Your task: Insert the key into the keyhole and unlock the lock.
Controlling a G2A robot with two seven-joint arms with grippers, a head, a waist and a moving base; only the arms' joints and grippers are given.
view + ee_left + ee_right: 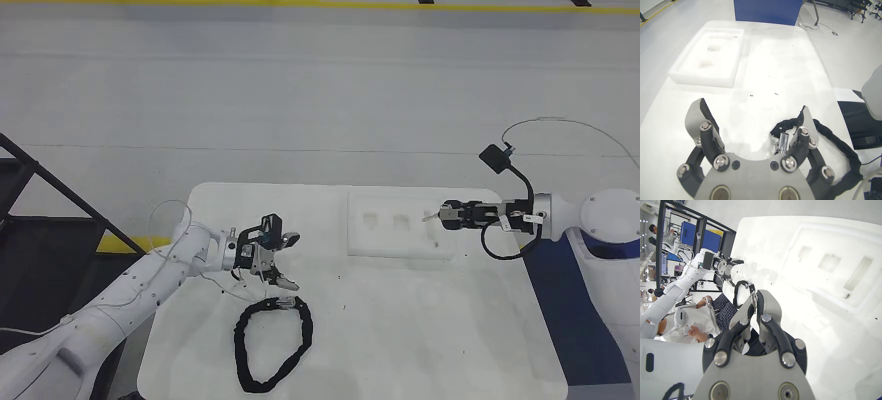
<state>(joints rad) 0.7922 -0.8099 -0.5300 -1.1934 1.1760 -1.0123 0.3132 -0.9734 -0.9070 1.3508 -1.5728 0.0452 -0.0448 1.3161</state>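
Two arms, well apart: right fingers [770, 308] pinch the key [433, 215] over the foam tray [400, 250] at the tabletop's far edge. Left fingers [694, 115] gape over the lock [783, 141] (far nearer it), toward the left edge.

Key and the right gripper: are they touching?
Touching. The right wrist view shows the key pinched inside the shut right gripper.
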